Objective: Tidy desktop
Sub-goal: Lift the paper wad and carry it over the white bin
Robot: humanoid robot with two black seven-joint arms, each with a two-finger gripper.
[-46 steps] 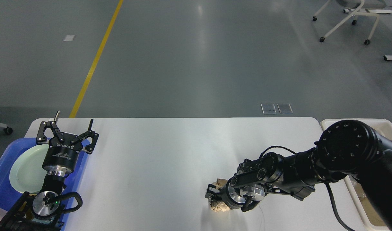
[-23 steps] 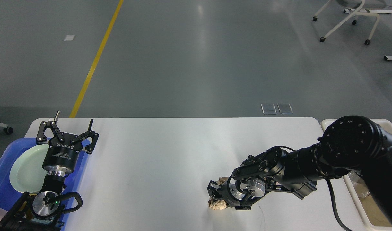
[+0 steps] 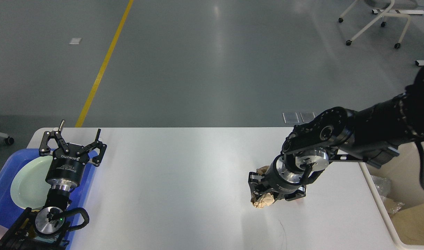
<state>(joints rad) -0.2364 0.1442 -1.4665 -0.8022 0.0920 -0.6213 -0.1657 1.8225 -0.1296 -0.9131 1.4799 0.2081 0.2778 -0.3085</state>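
Head view only: right gripper (image 3: 259, 193) is pinching a crumpled brown paper ball (image 3: 263, 201), fingers clamped around its upper part, wad showing above and below the fingers. The ball hangs well clear of the tabletop (image 3: 184, 173). White tabletop fills the middle of the view, wide, rounded corners, mostly bare around the wad. Cream bin (image 3: 406, 222) sits off the tabletop's right edge, just beside it, with crumpled clear plastic and brownish stuff already inside. Key relation: the bin lies to the right of my right gripper, and a little nearer me, with my own right forearm stretching back over that side; the ball has no clear long axis, roughly round. Right arm is by far the nearer one to both ball and bin. Left gripper (image 3: 73, 140) is spread wide, holding nothing, parked at the far-left edge above the blue tray (image 3: 3, 194), which carries a pale green plate (image 3: 27, 184). Judgement: step in hand is carrying the wad to the bin; coming move is a sweep right until the ball is over the bin's opening, then release. Risk: wad snagging the bin rim.
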